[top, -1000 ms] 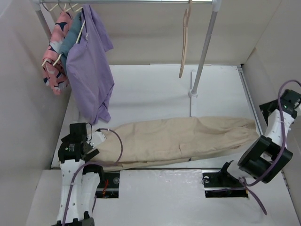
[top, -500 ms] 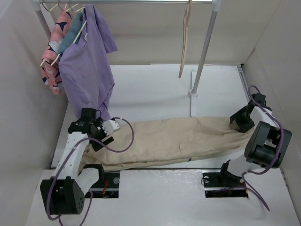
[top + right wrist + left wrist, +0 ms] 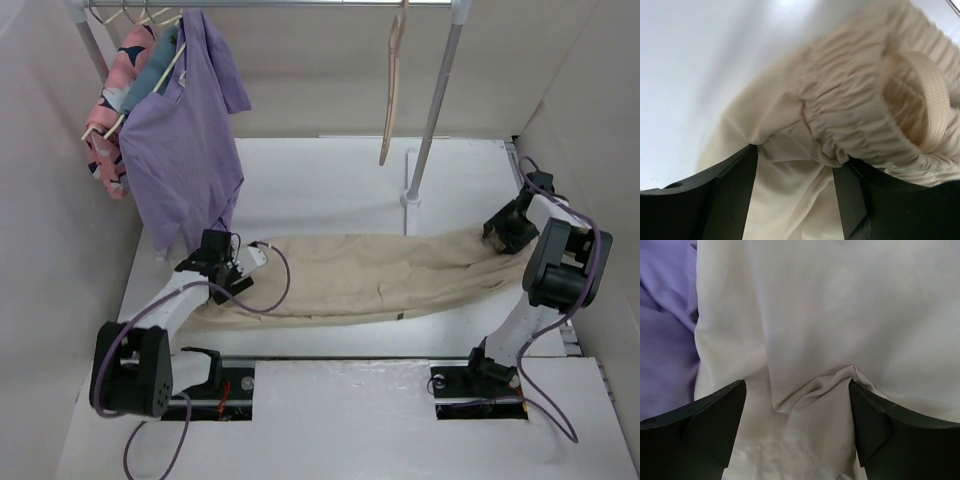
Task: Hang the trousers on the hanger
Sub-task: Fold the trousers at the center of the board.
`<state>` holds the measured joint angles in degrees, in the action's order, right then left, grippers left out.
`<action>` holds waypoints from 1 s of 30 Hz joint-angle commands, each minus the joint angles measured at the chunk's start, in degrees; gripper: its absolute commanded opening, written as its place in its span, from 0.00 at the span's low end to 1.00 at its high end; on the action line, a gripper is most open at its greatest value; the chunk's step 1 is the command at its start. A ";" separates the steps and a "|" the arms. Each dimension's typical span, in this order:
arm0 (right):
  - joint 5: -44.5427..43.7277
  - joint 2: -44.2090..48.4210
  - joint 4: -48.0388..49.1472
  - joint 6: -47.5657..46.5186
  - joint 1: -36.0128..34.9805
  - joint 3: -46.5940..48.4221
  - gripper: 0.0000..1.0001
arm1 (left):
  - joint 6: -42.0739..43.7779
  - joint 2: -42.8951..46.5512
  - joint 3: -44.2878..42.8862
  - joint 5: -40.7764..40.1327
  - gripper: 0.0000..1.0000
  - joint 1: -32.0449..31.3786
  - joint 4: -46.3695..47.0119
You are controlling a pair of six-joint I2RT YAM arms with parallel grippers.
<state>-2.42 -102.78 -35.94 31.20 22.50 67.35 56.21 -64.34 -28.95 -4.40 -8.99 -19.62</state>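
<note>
The cream trousers lie stretched left to right across the white table. My left gripper is at their left end. In the left wrist view it is open wide, with a pucker of the cloth between the jaws. My right gripper is at the right end. In the right wrist view it is open, with cloth under the gathered elastic waistband between the jaws. The pale hanger hangs empty from the rail, beyond the trousers.
A purple shirt and a pink patterned garment hang at the rail's left end; the shirt's hem is just left of my left gripper. The rail's upright pole stands behind the trousers. Walls close both sides.
Both arms moved inward and came down onto the two ends of the trousers. The trousers shifted toward the back of the table and look narrower.
</note>
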 commanded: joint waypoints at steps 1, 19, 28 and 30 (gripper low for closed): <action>-2.07 -1.89 1.85 -3.15 -4.12 9.18 0.66 | -3.20 -7.97 -3.29 -3.32 0.76 0.03 13.63; -6.99 17.53 -5.37 0.96 3.24 -2.92 1.00 | -5.14 9.13 -3.22 2.56 0.78 -0.50 -12.20; 2.15 6.21 2.98 2.73 7.64 -4.53 0.98 | -7.60 10.20 -6.11 3.17 0.78 -0.50 -14.84; 3.46 2.51 2.98 1.15 7.64 -2.76 0.95 | -7.60 11.51 -6.12 3.17 0.78 -0.50 -15.45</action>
<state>-1.83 -97.82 -36.97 32.62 30.04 61.14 49.76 -54.96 -32.80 -2.20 -9.28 -32.47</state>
